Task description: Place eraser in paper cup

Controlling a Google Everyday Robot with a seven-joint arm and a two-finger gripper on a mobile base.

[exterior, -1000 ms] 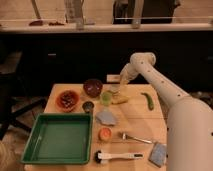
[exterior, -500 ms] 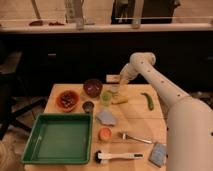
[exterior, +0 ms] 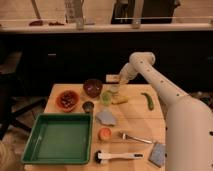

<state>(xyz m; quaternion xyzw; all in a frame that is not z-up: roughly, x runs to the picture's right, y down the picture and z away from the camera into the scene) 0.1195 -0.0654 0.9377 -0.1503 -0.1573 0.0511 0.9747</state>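
Wooden tabletop (exterior: 150, 122) up front has a white-handled brush (exterior: 117, 156), a rectangular green tray (exterior: 59, 138) and a metal fork (exterior: 134, 138). Further back, the white arm's tool (exterior: 117, 86) sits right over the little white paper cup (exterior: 114, 89). Can't spot the eraser, but the tool is slightly spread.

My view is dim and warm-toned, with the brightest light falling on the wooden table (exterior: 135, 117) in the lower half while the upper middle of the frame sinks into near-black. Everything looks soft and blurred, and the gripper (exterior: 116, 88), at centre frame above the table's far edge, melts into the glare-washed white arm (exterior: 155, 80).
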